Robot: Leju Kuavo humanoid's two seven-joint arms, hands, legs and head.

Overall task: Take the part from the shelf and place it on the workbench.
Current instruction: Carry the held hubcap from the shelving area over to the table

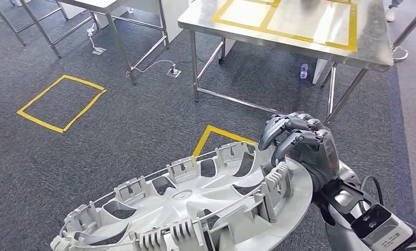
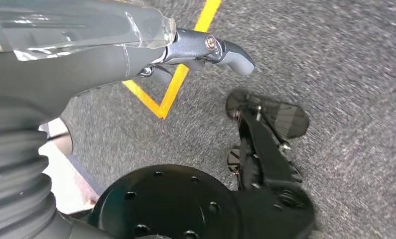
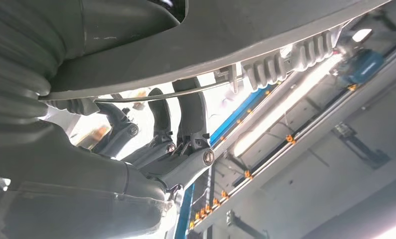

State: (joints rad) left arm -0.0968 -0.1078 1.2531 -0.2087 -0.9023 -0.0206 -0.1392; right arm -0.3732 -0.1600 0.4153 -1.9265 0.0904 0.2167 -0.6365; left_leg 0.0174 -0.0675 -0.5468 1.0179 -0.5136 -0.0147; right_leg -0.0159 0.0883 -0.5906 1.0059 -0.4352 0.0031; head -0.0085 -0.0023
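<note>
A large silver-white wheel cover [image 1: 195, 209] lies inner side up low in the head view, its ribbed clips showing. My right hand [image 1: 300, 138] grips its right rim, with the fingers curled over the edge. From the right wrist view, the same rim [image 3: 265, 30] runs above the dark fingers [image 3: 188, 114] hooked onto it. The steel workbench [image 1: 205, 18], marked with yellow tape rectangles, stands ahead across the carpet. My left hand [image 2: 205, 50] hangs over the floor with nothing in it, its thumb stretched out.
Grey carpet carries yellow tape squares [image 1: 62, 102] on the left and one [image 1: 216, 137] just past the cover. A second table frame [image 1: 116, 31] stands at the back left with cables and floor sockets [image 1: 172, 72]. A bottle [image 1: 303, 71] lies under the workbench.
</note>
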